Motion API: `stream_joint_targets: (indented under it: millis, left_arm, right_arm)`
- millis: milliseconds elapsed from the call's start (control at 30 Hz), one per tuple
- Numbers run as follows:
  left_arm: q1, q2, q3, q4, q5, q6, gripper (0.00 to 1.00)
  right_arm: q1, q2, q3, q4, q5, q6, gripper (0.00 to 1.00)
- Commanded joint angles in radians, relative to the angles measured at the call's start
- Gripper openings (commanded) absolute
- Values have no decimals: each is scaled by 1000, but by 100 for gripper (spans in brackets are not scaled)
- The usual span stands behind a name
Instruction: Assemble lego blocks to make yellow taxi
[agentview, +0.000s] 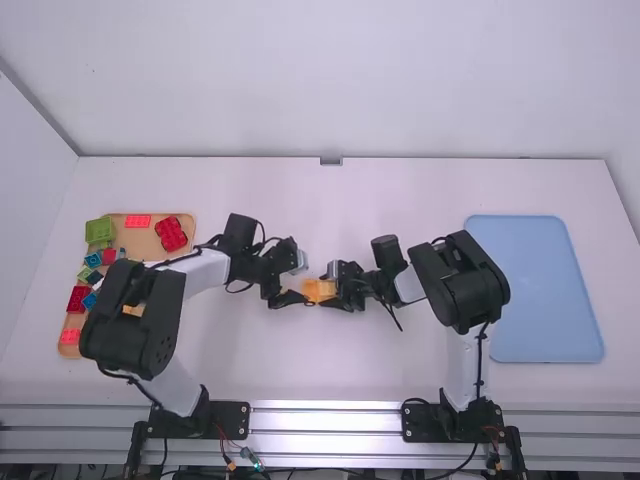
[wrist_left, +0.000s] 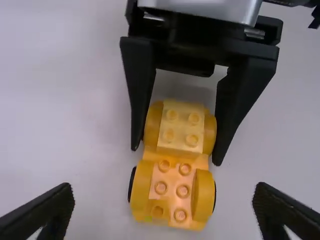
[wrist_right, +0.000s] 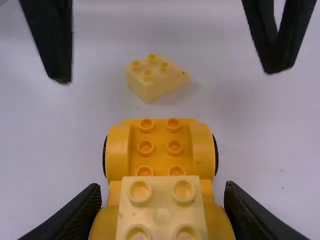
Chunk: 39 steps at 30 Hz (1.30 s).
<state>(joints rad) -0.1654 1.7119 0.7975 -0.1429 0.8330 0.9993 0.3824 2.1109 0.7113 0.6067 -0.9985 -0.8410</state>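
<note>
Tabletop: the pale surface (agentview: 330, 370) carries the work, mid-span between my arms.
Left hand: released, its fingers spread (wrist_left: 164, 197) near the car's free end.
Right hand: closed on the car (wrist_left: 175, 156), one finger against each side.
Car: the yellow base (wrist_left: 172, 187) sits between both hands; I judge it light, stiff, a bit slippery, liable to roll. Best hold is across the fenders, squarely.
Top block: pale yellow (wrist_right: 161, 215), on the gripped end; pressing straight down suits it.
Loose block: sloped (wrist_right: 155, 77), on the tabletop; I'd pinch opposite flat sides.
</note>
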Motion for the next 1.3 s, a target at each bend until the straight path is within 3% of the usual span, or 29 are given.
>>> stream_joint_targets:
  millis: [0, 233, 433, 633, 967, 1167, 1200, 1233, 1267]
  left_arm:
    - [31, -52, 9, -38, 16, 70, 99]
    - [156, -75, 9, -222, 16, 348, 99]
    - [260, 2, 9, -250, 59, 460, 99]
    - [244, 120, 9, -269, 76, 708, 95]
    - [244, 215, 9, -140, 100, 633, 87]
    - [244, 218, 9, -136, 101, 632, 61]
    - [244, 218, 9, -137, 101, 632, 46]
    - [244, 218, 9, -139, 101, 632, 38]
    - [244, 218, 9, -144, 101, 632, 36]
  right_arm:
    - [-2, 17, -11, -13, 49, 6, 57]
    - [-2, 17, -11, -13, 50, 6, 58]
    - [-2, 17, -11, -13, 43, 6, 58]
    - [-2, 17, -11, -13, 27, 6, 62]
    - [-2, 17, -9, -6, 27, 47, 62]
    - [-2, 17, -9, -2, 27, 51, 62]
    - [-2, 17, -10, -2, 27, 51, 62]
    - [-2, 17, -10, -1, 27, 51, 62]
    - [-2, 17, -10, -2, 27, 51, 62]
